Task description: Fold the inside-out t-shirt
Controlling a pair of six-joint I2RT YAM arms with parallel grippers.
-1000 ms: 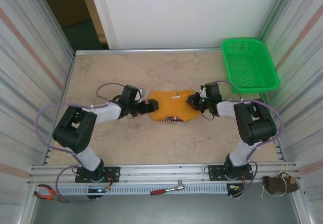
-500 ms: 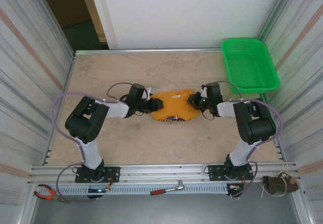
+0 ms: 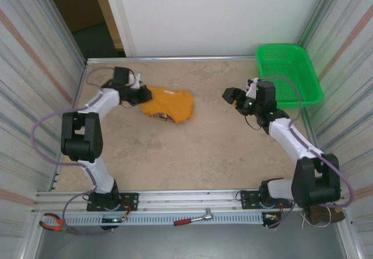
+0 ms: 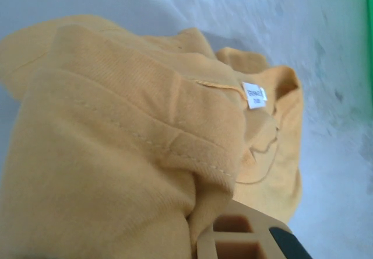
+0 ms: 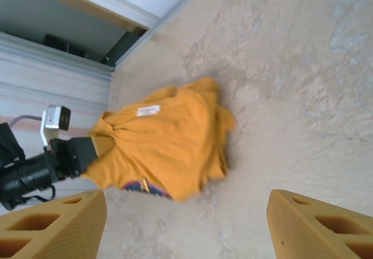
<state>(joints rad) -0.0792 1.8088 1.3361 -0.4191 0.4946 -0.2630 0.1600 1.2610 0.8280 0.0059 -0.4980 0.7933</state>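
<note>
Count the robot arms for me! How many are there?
2. The left arm stretches to the far left, left gripper shut on the shirt. The right arm reaches far right, near the basket, right gripper open and empty.

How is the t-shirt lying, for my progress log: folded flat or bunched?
Bunched: the t-shirt lies crumpled in uneven layers, one end gripped by the left tool.

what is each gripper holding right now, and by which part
The left gripper is shut on the t-shirt, pinching a bunched fold at its left-hand end in the top view. The right gripper is open and holds nothing.
</note>
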